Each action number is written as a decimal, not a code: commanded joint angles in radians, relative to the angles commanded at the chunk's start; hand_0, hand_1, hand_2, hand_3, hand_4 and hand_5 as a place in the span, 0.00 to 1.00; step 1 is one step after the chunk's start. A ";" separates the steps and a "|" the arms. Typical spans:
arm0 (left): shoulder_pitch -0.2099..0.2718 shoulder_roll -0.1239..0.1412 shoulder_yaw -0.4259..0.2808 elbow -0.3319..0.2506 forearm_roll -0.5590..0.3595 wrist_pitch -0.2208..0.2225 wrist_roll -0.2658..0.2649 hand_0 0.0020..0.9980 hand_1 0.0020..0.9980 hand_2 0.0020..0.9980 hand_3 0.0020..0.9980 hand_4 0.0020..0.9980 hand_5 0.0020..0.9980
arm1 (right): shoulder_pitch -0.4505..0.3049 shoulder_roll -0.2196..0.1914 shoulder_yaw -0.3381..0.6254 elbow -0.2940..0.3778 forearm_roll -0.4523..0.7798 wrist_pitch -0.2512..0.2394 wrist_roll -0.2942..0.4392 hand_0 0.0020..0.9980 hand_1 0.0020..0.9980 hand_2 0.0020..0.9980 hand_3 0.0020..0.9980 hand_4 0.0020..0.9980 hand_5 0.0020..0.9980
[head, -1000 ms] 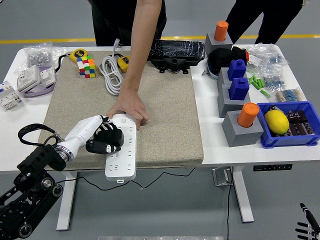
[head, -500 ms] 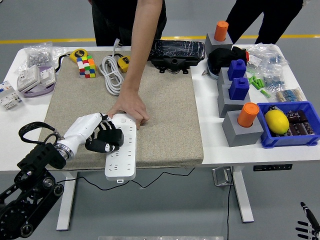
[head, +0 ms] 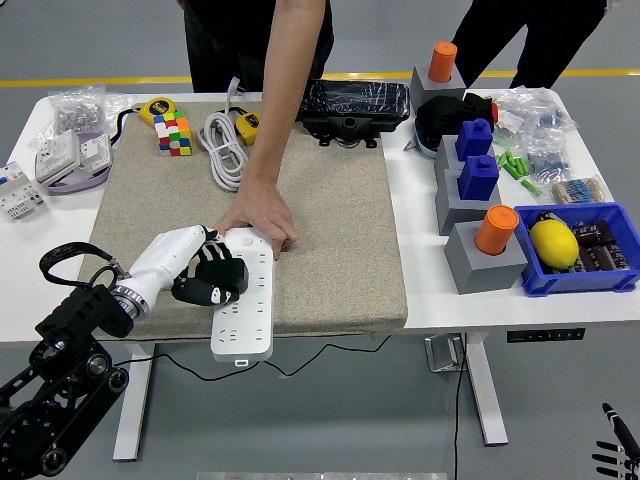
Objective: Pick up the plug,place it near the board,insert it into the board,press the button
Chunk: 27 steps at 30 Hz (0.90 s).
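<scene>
A white power strip [head: 246, 305] lies on the grey mat [head: 330, 230], its near end hanging over the table's front edge. My left hand [head: 210, 281] rests on the strip's left side about halfway along. Its black fingers are curled down around a dark plug that is hard to tell apart from them. A person's hand [head: 258, 215] reaches in from the far side and presses down the strip's far end. Only a sliver of my right hand [head: 610, 450] shows, low in the bottom right corner, far from the table.
A coiled white cable [head: 222, 150], a colour cube [head: 172, 133] and a tape measure [head: 155, 108] lie at the mat's far left. Grey blocks with blue and orange pegs [head: 480, 225] and a blue bin [head: 575, 250] stand on the right. A second person stands at the top right.
My left hand and forearm have shifted very slightly along the strip. The person's hand and the strip have stayed put.
</scene>
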 joint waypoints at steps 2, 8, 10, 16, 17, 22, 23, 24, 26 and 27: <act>-0.003 -0.002 0.001 0.001 -0.010 0.005 -0.004 0.13 0.05 0.19 0.31 0.82 0.00 | 0.000 0.000 0.000 0.000 -0.001 0.000 -0.001 0.85 0.75 0.70 0.76 1.00 1.00; -0.009 -0.011 0.000 0.002 -0.057 0.020 -0.023 0.13 0.05 0.19 0.30 0.81 0.00 | -0.001 0.001 0.000 0.000 -0.002 0.000 -0.002 0.85 0.75 0.70 0.76 1.00 1.00; -0.011 -0.012 -0.001 0.005 -0.066 0.020 -0.025 0.13 0.05 0.19 0.30 0.81 0.00 | -0.001 0.001 -0.001 0.000 -0.001 0.000 -0.002 0.85 0.75 0.70 0.76 1.00 1.00; -0.014 -0.012 -0.003 0.014 -0.099 0.024 -0.034 0.12 0.05 0.18 0.30 0.81 0.00 | 0.001 0.000 -0.004 0.000 0.000 0.000 -0.002 0.85 0.75 0.70 0.76 1.00 1.00; -0.014 -0.012 -0.003 0.015 -0.103 0.025 -0.035 0.12 0.05 0.18 0.30 0.81 0.00 | 0.001 0.000 -0.003 0.000 0.000 0.000 -0.002 0.85 0.75 0.70 0.76 1.00 1.00; -0.012 -0.010 -0.002 0.017 -0.108 0.031 -0.036 0.13 0.04 0.18 0.30 0.81 0.00 | -0.001 -0.002 -0.003 0.000 -0.001 0.000 -0.001 0.85 0.75 0.70 0.76 1.00 1.00; -0.011 -0.010 -0.002 0.017 -0.108 0.032 -0.036 0.13 0.04 0.18 0.30 0.81 0.00 | -0.001 -0.002 -0.003 0.000 -0.001 0.001 -0.001 0.85 0.75 0.70 0.76 1.00 1.00; -0.011 -0.009 -0.002 0.017 -0.109 0.032 -0.036 0.13 0.04 0.18 0.30 0.81 0.00 | -0.002 -0.002 -0.002 0.000 -0.002 0.001 -0.001 0.85 0.75 0.70 0.76 1.00 1.00; -0.011 -0.008 -0.002 0.016 -0.112 0.038 -0.038 0.13 0.04 0.18 0.30 0.81 0.00 | -0.003 -0.002 -0.004 0.000 -0.001 0.001 -0.001 0.85 0.75 0.70 0.76 1.00 1.00; -0.010 -0.009 -0.003 0.016 -0.113 0.040 -0.039 0.13 0.04 0.18 0.30 0.81 0.00 | -0.004 -0.002 -0.004 0.000 -0.002 0.001 -0.001 0.85 0.75 0.70 0.76 1.00 1.00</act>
